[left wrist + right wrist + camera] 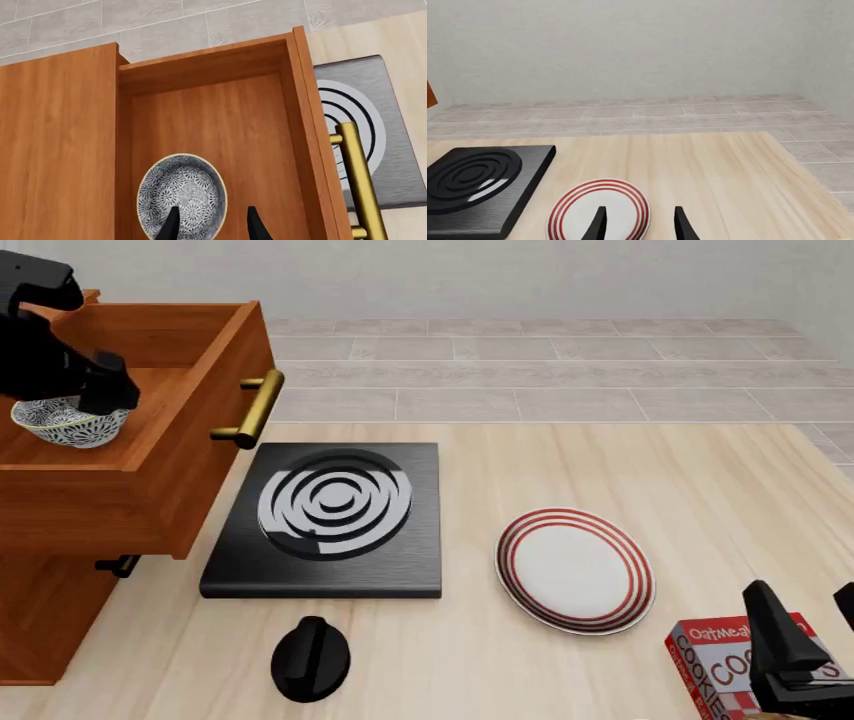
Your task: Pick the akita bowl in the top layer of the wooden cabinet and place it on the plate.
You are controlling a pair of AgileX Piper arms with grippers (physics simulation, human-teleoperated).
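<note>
The wooden cabinet (pixel 47 625) stands at the table's left with its top layer (pixel 127 495) pulled out. The akita bowl (pixel 181 192) (pixel 67 426) sits on the drawer floor, white-rimmed with a fine dark pattern. My left gripper (pixel 212 222) (pixel 83 400) hangs open over it, one fingertip above the bowl's inside and the other just outside its rim. The plate (pixel 575 569) (pixel 599 210), white with red rings, lies on the table right of centre. Near the front right corner my right gripper (pixel 811 625) (pixel 639 224) is open and holds nothing, pointing toward the plate.
A black square slab with white spiral rings (pixel 327 520) (pixel 474 182) lies between cabinet and plate, below the drawer's brass handle (pixel 254 406) (pixel 360 180). A black knob-shaped object (pixel 310 658) sits at the front. A red cookie box (pixel 727 668) lies by the right gripper.
</note>
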